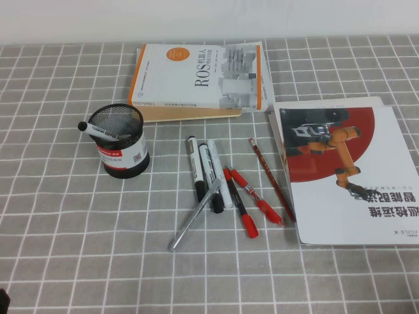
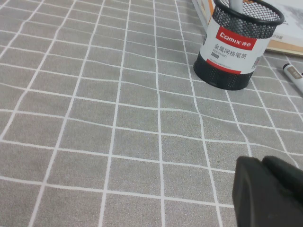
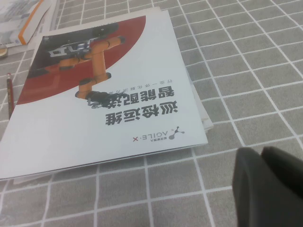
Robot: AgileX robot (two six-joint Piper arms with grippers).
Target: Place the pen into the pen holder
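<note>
Checked cloth (image 1: 65,261), left hand (image 2: 265,163), right hand (image 3: 262,153)

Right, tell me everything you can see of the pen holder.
The pen holder is a small round cup of black wire mesh with a solid black base and a red-and-white label around its lower part. It stands upright on the grey checked tablecloth, left of the loose pens and in front of the book's near left corner. One marker already leans inside it, its white barrel sticking out over the left rim. Nothing else touches it; neither gripper is near it.
</note>
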